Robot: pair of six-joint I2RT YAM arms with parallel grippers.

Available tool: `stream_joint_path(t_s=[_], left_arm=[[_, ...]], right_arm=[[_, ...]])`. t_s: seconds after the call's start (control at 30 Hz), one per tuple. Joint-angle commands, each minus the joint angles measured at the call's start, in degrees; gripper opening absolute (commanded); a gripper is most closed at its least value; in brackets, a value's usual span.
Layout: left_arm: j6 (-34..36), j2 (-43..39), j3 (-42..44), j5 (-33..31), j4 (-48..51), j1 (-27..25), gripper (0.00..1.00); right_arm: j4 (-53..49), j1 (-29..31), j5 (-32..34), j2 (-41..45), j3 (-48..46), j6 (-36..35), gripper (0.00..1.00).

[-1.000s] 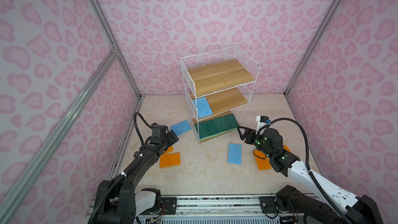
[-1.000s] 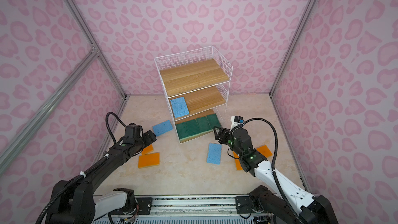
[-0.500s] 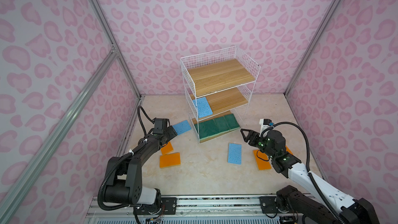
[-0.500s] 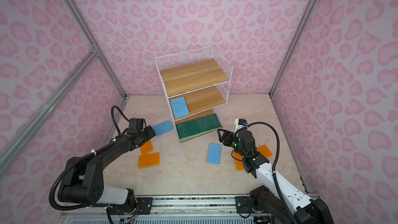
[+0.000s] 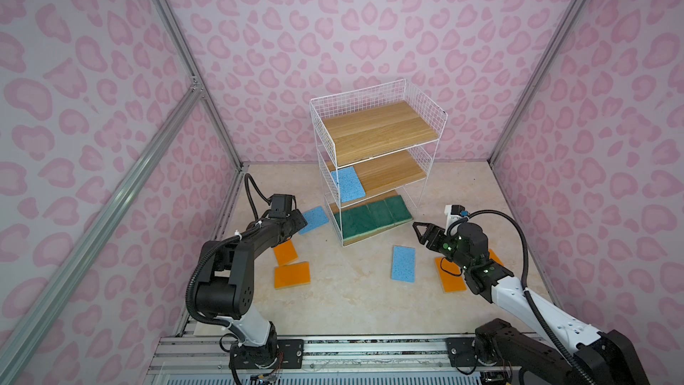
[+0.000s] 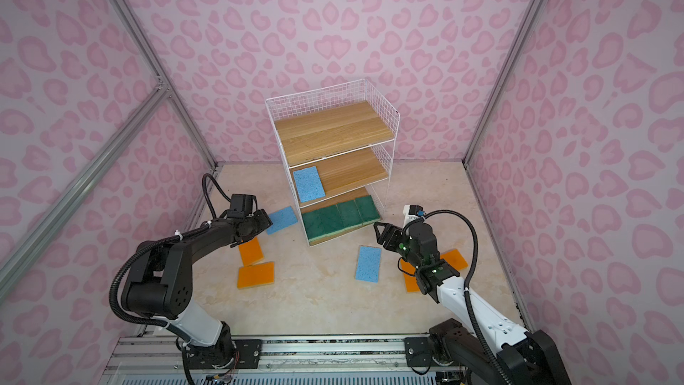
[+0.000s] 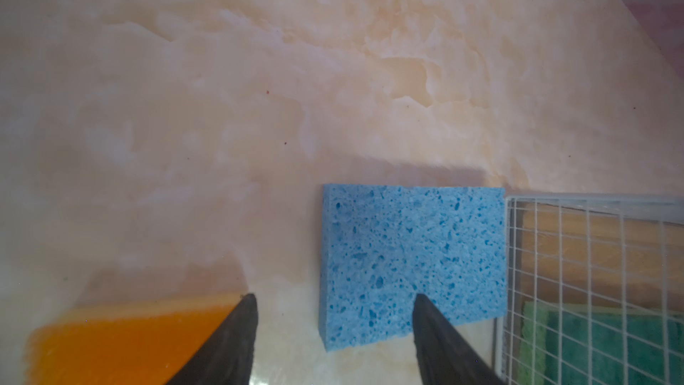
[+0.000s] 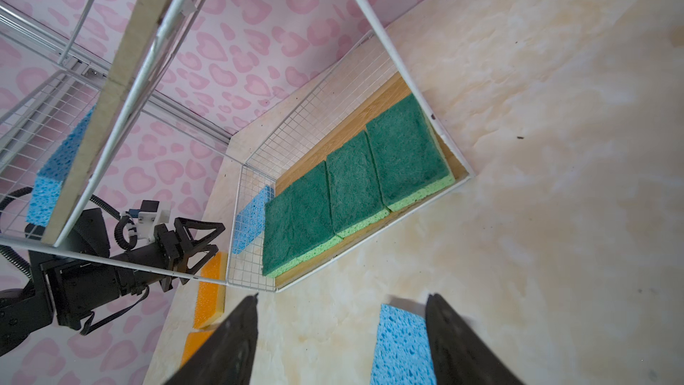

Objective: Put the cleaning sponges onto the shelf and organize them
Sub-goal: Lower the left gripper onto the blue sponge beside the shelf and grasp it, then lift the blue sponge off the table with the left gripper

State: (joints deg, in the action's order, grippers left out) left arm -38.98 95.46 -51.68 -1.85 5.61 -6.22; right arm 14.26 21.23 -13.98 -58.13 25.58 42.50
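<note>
The white wire shelf [image 5: 425, 112] [image 6: 381, 112] stands at the back. Several green sponges [image 5: 374, 216] [image 6: 338, 216] [image 8: 351, 187] lie in a row on its bottom board, and one blue sponge [image 5: 348, 184] [image 6: 308, 184] on the middle board. A second blue sponge [image 5: 314, 218] [image 6: 284, 218] [image 7: 411, 253] lies on the floor against the shelf's left side. My left gripper [image 5: 300, 221] [image 6: 265, 222] [image 7: 335, 297] is open at its near end, one finger over it. My right gripper [image 5: 420, 232] [image 6: 380, 233] [image 8: 342, 296] hangs open and empty, beside a third blue sponge [image 5: 403, 264] [image 6: 368, 264] [image 8: 401, 346].
Two orange sponges [image 5: 285, 252] [image 5: 292, 275] lie on the floor under my left arm; one shows in the left wrist view [image 7: 122, 335]. Another orange sponge [image 5: 449, 280] lies partly under my right arm. Pink patterned walls close in the marble floor [image 5: 351, 301].
My left gripper has reached forward to the blue sponge beside the shelf and its jaws have narrowed somewhat. The right gripper has barely moved.
</note>
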Motion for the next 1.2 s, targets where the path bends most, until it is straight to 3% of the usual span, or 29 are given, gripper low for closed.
stream_joint_path(t_s=[0.0, 0.47, 0.7, 0.97, 1.17], left_arm=[[0.4, 1.8, -1.85, 0.7, -2.1, 0.07, 0.65], [0.01, 7.07, -3.87, 1.84, -4.06, -0.05, 0.55], [-0.38, 8.34, -3.82, 2.61, -5.61, -0.24, 0.38], [-0.03, 5.49, -3.63, 2.64, -4.86, -0.41, 0.05], [-0.2, 0.25, -0.96, 2.81, -3.98, -0.38, 0.04]], right_arm=[[2.18, -0.1, -0.41, -0.73, -0.28, 0.21, 0.72], [1.96, -0.46, -0.44, -1.74, -0.09, 0.3, 0.72], [1.82, -0.57, -0.47, -1.9, -0.05, 0.31, 0.72], [1.39, -0.56, -0.62, -1.16, -0.15, 0.47, 0.72], [0.12, -0.53, -1.04, -0.06, 0.18, 0.58, 0.72]])
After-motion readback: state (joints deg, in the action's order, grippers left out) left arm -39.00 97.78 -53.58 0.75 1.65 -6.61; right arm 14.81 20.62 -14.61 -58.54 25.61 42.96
